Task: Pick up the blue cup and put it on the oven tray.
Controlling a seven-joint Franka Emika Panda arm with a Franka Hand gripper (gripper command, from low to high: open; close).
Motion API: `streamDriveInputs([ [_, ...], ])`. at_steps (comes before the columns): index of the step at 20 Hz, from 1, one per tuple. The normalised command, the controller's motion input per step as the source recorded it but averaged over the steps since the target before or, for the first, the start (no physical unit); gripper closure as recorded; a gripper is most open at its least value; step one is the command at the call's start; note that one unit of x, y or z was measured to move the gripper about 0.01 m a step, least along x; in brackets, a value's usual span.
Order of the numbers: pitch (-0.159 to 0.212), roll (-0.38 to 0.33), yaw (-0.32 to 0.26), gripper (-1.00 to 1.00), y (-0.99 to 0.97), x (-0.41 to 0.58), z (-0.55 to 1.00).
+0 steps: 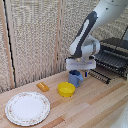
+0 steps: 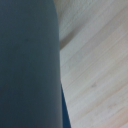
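- Light-blue and cylindrical, the small blue cup (image 1: 75, 78) stands upright on the pale wooden table (image 1: 95, 102), directly under the robot's wrist.
- The white and grey gripper (image 1: 80, 71) of the Franka arm sits right over the cup's rim, its body hiding the top of the cup in the exterior view; one dark finger can be made out there just right of the cup, and the fingers are wide apart, not pressed on the cup.
- In the wrist view, a broad blue-grey curved surface fills about half the picture, most likely the wall of the blue cup (image 2: 27, 65) seen very close and blurred; the rest is the light wood grain of the table (image 2: 100, 75).
- A shallow yellow round bowl (image 1: 66, 89) rests just beside the cup, towards the exterior view's left and nearer the camera; whether the two touch is unclear.
- The dark metal wire oven tray (image 1: 111, 62), a flat rack of parallel bars, juts out of the black-and-silver toaster oven (image 1: 118, 46) on the exterior view's right, apart from the cup.
- A small orange block (image 1: 43, 86) lies on the table left of the bowl.
- A round white plate with a patterned rim (image 1: 27, 107) lies at the near left of the exterior view, well apart from the cup.
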Motion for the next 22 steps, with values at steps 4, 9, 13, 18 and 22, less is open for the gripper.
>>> streamDriveInputs([
  [4, 0.000, -0.041, 0.010, 1.00, 0.12, 0.000, -0.09],
  [9, -0.019, -0.010, 0.000, 1.00, 0.04, -0.017, 0.00],
  [13, -0.028, -0.001, 0.016, 1.00, 0.12, -0.001, 0.00],
  [18, -0.001, -0.012, 0.058, 1.00, 0.15, 0.000, 0.00],
  [22, 0.005, -0.002, 0.068, 1.00, 0.12, 0.034, -0.01],
])
